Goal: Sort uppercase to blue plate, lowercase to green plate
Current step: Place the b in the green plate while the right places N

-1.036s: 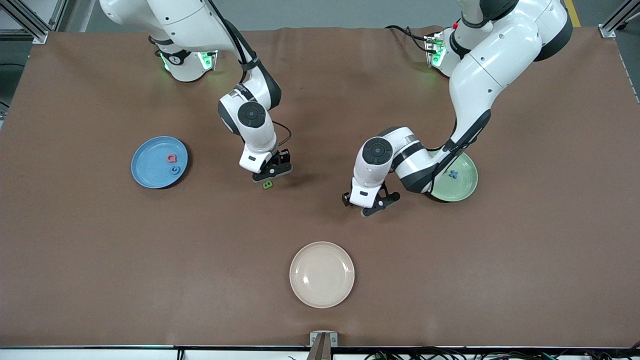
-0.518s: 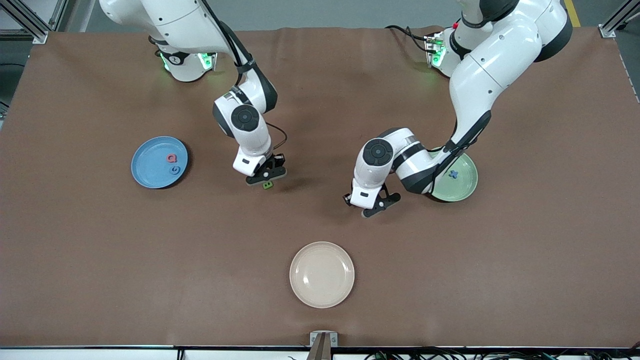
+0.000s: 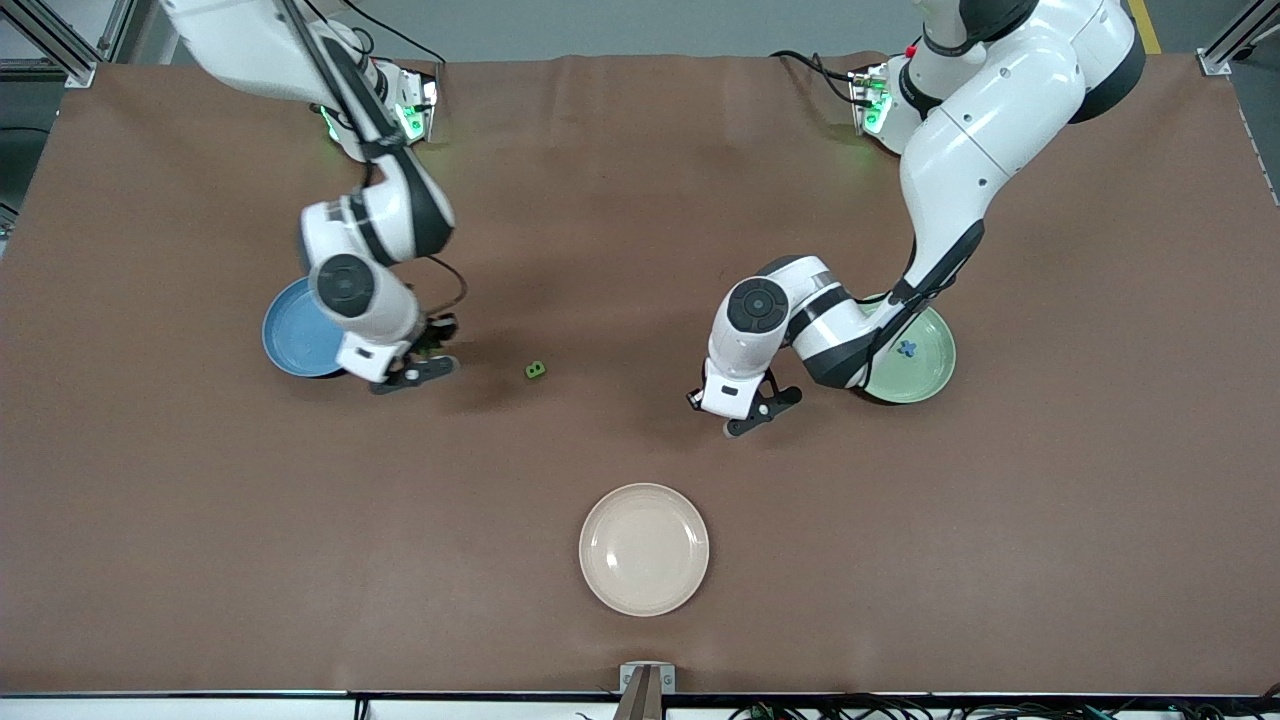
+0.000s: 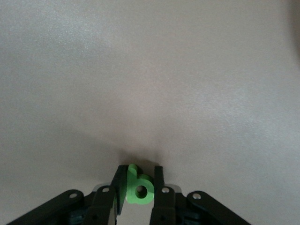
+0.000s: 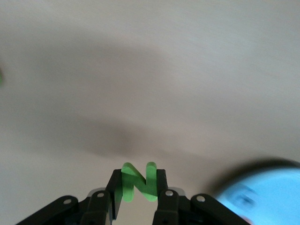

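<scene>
Relocated: right gripper (image 3: pixel 415 368), clamping green N (image 5: pixel 138 182), now at blue plate (image 3: pixel 290 345)'s three o'clock. Left gripper (image 4: pixel 139 190) pinches green b-like letter (image 4: pixel 138 186), wrist-view only; green B (image 3: pixel 535 370) on table between.

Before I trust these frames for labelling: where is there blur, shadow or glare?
Right wrist view: the blue plate at the edge is smeared, while the green N in the right gripper is sharp. Left wrist view: crisp green b-like letter in the left gripper, with a soft shadow on the cloth. Front view: evenly lit, green glow at both bases.
</scene>
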Robot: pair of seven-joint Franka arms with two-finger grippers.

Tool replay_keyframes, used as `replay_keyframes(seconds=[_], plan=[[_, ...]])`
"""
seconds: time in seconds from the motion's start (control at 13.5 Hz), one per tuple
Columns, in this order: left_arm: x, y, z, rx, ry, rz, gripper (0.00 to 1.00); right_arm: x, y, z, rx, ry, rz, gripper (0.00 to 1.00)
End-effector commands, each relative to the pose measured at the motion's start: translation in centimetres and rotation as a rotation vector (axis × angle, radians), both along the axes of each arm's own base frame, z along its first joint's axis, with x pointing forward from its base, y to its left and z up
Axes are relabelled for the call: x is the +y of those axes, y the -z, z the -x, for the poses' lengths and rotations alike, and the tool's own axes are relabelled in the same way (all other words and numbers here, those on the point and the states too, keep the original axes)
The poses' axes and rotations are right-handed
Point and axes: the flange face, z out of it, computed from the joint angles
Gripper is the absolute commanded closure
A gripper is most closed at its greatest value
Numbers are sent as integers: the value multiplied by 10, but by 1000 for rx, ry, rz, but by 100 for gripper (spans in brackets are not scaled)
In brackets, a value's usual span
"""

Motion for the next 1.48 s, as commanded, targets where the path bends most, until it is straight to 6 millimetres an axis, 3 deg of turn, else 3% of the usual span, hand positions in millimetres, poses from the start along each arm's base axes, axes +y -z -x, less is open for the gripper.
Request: replay_keyframes(seconds=[0.0,0.22,0.44,0.67,0.74,0.81,0.89,1.18,1.41], plan=[[10,-7,-11,-2,-34,8,89,-50,-31,22,44,-38,-40,100],[25,-30,-18,-2,-61,22,92,-120,-22,39,75,-45,-75,100],[59,-62,-18,51,-69,52,92,-166,2,58,56,-53,-94,100],[115,-93,-5,149,40,19,92,-201,16,64,3,-64,-101,100],[133,-102,0,175,60,16,92,-211,21,65,4,-70,-106,95],[154,-106,7,187,99,-4,92,-217,23,65,0,-80,-109,60],[173,-104,13,190,126,-25,92,-218,23,64,-4,-85,-109,1],[227,-83,37,207,210,-58,92,-212,19,62,4,-86,-110,0],[234,-66,51,189,263,-74,92,-205,12,58,-17,-52,-117,0]])
